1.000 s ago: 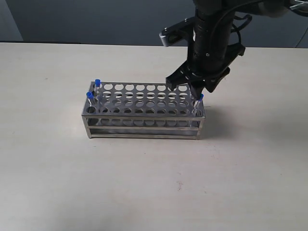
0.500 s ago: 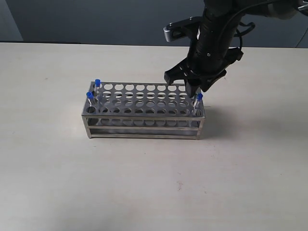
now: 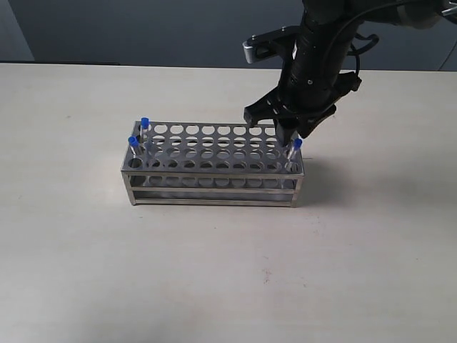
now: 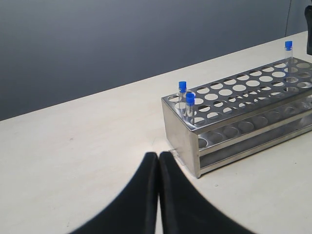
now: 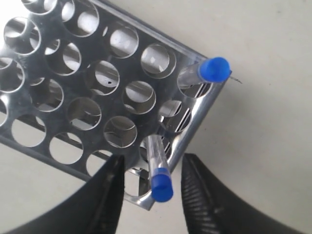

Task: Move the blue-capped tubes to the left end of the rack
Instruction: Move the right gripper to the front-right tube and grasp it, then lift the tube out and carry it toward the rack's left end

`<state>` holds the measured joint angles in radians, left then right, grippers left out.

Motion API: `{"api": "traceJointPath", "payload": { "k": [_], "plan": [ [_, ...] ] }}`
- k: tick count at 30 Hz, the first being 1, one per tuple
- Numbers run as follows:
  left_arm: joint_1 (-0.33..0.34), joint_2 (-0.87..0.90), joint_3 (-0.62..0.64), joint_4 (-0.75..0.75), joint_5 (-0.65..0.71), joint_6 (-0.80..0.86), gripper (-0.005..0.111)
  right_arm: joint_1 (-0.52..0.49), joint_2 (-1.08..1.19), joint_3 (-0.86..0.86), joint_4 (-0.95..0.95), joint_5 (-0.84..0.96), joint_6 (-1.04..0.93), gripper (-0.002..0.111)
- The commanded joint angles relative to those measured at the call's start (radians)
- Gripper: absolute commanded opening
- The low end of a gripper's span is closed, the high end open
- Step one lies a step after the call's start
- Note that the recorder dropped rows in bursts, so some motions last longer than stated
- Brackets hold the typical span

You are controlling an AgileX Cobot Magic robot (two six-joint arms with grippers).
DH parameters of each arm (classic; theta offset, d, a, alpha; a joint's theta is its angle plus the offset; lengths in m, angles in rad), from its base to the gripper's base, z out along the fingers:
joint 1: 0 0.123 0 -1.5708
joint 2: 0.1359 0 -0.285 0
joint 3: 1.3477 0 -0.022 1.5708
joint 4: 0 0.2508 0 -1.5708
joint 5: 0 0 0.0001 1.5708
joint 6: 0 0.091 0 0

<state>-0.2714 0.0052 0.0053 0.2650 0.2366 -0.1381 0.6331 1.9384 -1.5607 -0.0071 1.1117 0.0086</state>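
Observation:
The steel rack (image 3: 214, 187) stands mid-table. Two blue-capped tubes (image 3: 144, 123) (image 3: 133, 142) stand at its left end, and a third (image 3: 297, 143) at the front right corner. My right gripper (image 3: 273, 127) hangs over the rack's front right corner. In the right wrist view it (image 5: 155, 160) is open, a finger on either side of that third tube (image 5: 161, 187), with gaps on both sides. Another tube (image 5: 214, 69) stands in the neighbouring corner of the rack (image 5: 126, 68). My left gripper (image 4: 158, 156) is shut and empty, well above the table short of the rack (image 4: 234, 114).
The pale tabletop (image 3: 228, 271) stretches on all sides of the rack. A dark wall runs behind the table's far edge. The right arm's black body (image 3: 314, 50) rises above the rack's right end.
The right gripper has shifted a little to the left and settled lower round the front corner tube. Over the last half second almost nothing moved. The tubes stay in their holes.

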Motion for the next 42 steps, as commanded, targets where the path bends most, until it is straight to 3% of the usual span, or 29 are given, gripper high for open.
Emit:
{"api": "traceJointPath", "payload": {
  "k": [1,28,30,32,42],
  "plan": [
    [-0.011,-0.005,-0.005,0.000,-0.005,-0.005,0.001,-0.005,-0.009,0.002,-0.018,-0.004,-0.009,0.038],
    [-0.011,-0.005,-0.005,0.000,-0.005,-0.005,0.001,-0.005,0.047,0.002,-0.027,-0.012,-0.009,0.030],
    [-0.011,-0.005,-0.005,0.000,-0.005,-0.005,0.001,-0.005,0.047,0.002,-0.027,-0.015,-0.009,0.021],
    [-0.011,-0.005,-0.005,0.000,-0.005,-0.005,0.001,-0.005,0.047,0.002,-0.027,-0.012,-0.009,0.002],
    [-0.011,-0.005,-0.005,0.000,-0.005,-0.005,0.001,-0.005,-0.030,0.002,-0.025,0.025,-0.009,0.000]
  ]
}}
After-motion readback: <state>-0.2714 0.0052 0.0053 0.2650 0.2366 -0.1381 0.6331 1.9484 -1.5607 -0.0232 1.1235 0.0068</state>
